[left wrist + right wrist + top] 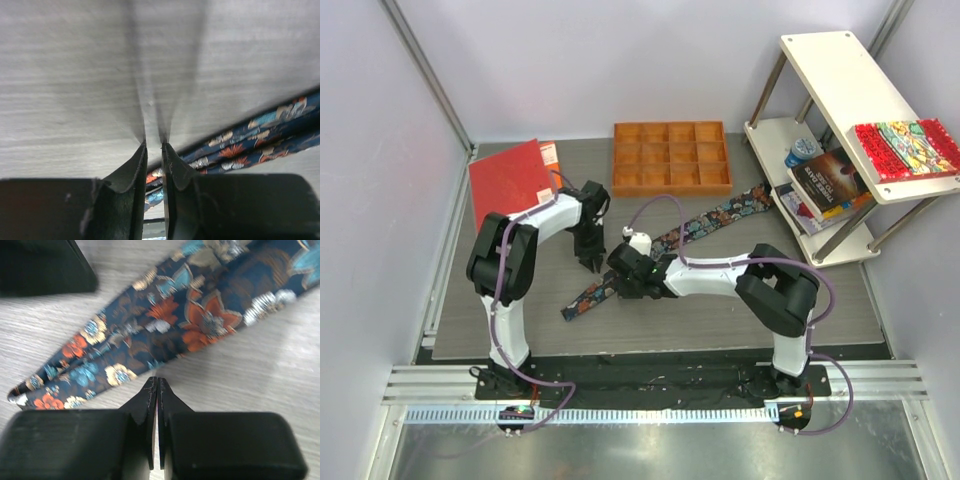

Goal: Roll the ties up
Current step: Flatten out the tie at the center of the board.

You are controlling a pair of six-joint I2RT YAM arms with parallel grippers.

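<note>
Top external view gives me the poses. My left arm rises from its base, folds at the elbow and reaches inward, with the left end effector (591,263) pointing down at the worktop (740,310) just left of the tie (705,225). My right arm bends at a raised elbow and stretches low to the left, which puts the right end effector (617,287) over the tie's lower-left stretch.

On the left wrist view, the left fingers (135,165) stand a slim gap apart with part of the tie showing between them, and the tie runs past beside them. On the right wrist view, the right end effector is pressed together, pinching nothing, its tips at the tie's edge near the pointed end.

The tie lies flat on the worktop. Its long axis runs diagonally, with the pointed end lower left by both end effectors. The far end lies upper right by the foot of the shelf unit (840,90), to the right of the wooden tray (670,158).
</note>
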